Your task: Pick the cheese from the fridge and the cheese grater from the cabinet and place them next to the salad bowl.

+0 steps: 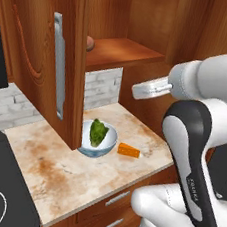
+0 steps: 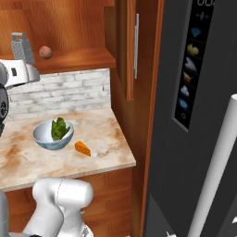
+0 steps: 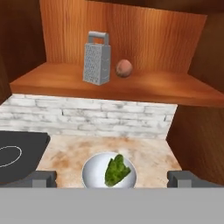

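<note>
Jaws stood wide, empty — grater (image 3: 96, 59) upright on the shelf (image 3: 144, 87), probably light, stiff, slick metal — best pinched across its narrow sides.

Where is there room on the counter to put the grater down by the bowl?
Bare counter lies between the salad bowl and the stove, and in front of the bowl. It is tighter on the other side, where the cheese lies.
</note>
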